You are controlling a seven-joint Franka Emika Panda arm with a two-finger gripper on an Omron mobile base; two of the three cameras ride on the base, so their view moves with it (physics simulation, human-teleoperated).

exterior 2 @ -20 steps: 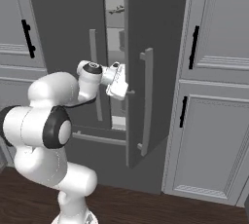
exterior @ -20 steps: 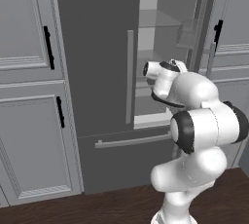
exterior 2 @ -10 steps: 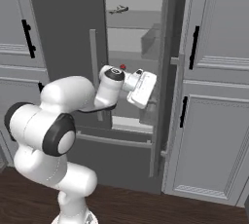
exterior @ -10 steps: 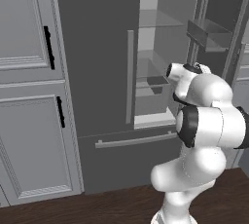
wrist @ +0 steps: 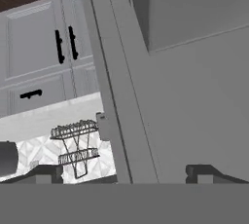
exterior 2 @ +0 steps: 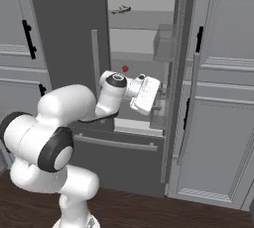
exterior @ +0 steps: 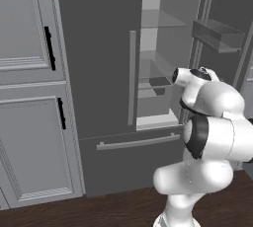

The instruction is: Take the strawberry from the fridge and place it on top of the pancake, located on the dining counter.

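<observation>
The fridge (exterior: pixel 99 53) stood with its right door (exterior 2: pixel 186 88) swung wide and its left door shut, the long grey bar handle (exterior: pixel 132 78) running down the closed side. Inside, the strawberry (exterior 2: pixel 125 68) sat on a glass shelf toward the back, a small red dot just above the robot's wrist in the right base view. A small flat grey-green item (exterior 2: pixel 120 10) lay on the shelf higher up, well apart from the berry. The arm's hand was raised in front of the open compartment, between the berry and the open door, and its white body partly blocked the lower shelves. The gripper (wrist: pixel 124 172) had its two dark fingertips (wrist: pixel 44 173) set wide apart with nothing between them, and the edge of the open door crossed the hand view in front of them. Beyond that edge, light grey cabinets (wrist: pixel 44 67) with black handles and a wire rack (wrist: pixel 75 145) on a white worktop were visible. Door bins (exterior: pixel 217 33) hung on the inside of the open door, and panelled cabinets (exterior: pixel 27 88) flanked the fridge.
</observation>
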